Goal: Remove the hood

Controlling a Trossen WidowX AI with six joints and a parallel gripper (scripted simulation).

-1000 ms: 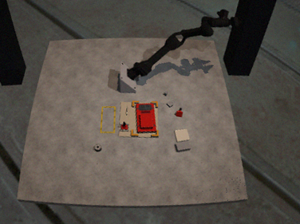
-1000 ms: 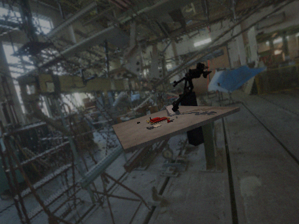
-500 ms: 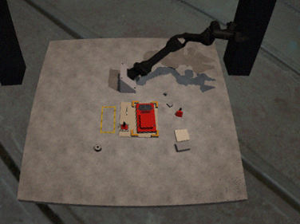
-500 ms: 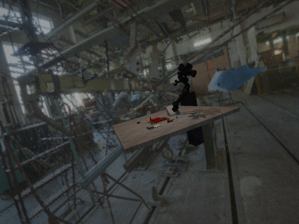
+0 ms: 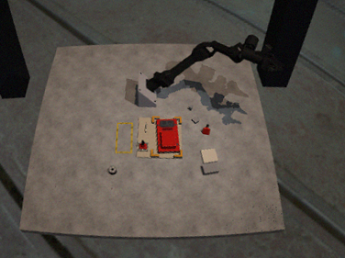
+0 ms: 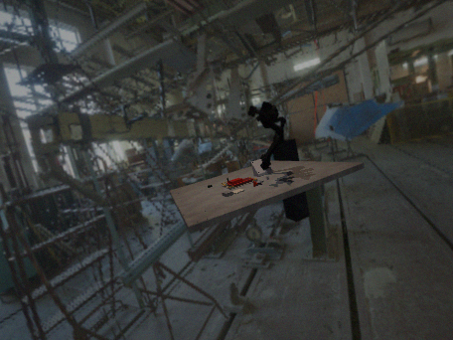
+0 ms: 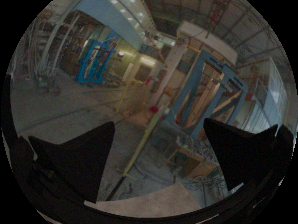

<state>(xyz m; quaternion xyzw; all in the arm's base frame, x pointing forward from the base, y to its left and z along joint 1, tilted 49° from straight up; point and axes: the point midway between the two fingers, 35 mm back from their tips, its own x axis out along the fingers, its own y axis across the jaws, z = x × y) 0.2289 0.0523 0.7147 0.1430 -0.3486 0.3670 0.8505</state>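
Note:
The red toy car (image 5: 167, 137) (image 6: 240, 182) stands between orange corner brackets on a tan board. The separate outline of its hood is too small to tell, but a raised red panel shows at its lower part in the top view. The marked area (image 5: 124, 153), a thin yellow rectangle, lies on the table left of the board, with nothing inside it. My gripper (image 5: 278, 66) (image 6: 252, 111) (image 7: 161, 124) is open and empty, its two black fingers wide apart in the wrist view. It is raised high, away from the car, toward the dark post at the upper right in the top view.
The tan board (image 5: 146, 127) carries a small red knobbed piece (image 5: 143, 145). Another red piece (image 5: 206, 130) and a pale block (image 5: 209, 156) are right of the car. A grey ring (image 5: 112, 170) lies below the marked area. A pale angled panel (image 5: 145, 95) stands by the arm's base.

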